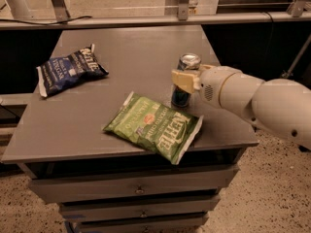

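A drink can with a silver top stands upright on the grey table, right of centre. My gripper is opening around the can, its beige fingers wrapped about the can's middle. The white arm reaches in from the right. A green chip bag lies flat just in front and to the left of the can, its far edge close to the can's base.
A dark blue chip bag lies at the table's left side. Drawers sit under the tabletop. A metal rail runs behind the table. Speckled floor lies to the right.
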Motion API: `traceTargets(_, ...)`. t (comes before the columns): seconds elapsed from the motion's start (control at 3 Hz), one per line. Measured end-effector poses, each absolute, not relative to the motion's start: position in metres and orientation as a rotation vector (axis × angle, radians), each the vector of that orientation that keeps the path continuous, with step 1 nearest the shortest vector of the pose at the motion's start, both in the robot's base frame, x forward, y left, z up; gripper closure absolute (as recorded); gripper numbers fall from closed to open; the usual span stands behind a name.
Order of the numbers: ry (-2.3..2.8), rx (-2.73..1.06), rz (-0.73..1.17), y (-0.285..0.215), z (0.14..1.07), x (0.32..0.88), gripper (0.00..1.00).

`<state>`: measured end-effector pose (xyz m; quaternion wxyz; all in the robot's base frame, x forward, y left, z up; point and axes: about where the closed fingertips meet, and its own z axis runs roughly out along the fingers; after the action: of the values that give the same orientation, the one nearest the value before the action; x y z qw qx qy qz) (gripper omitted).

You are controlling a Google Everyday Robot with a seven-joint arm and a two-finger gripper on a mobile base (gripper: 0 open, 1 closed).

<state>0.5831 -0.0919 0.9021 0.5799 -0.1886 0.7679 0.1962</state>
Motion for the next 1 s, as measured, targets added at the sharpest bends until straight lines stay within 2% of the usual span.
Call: traceTargets(1.0,1.785,-0.53,0.506,-0.0764,0.9003,0.5877,0.13)
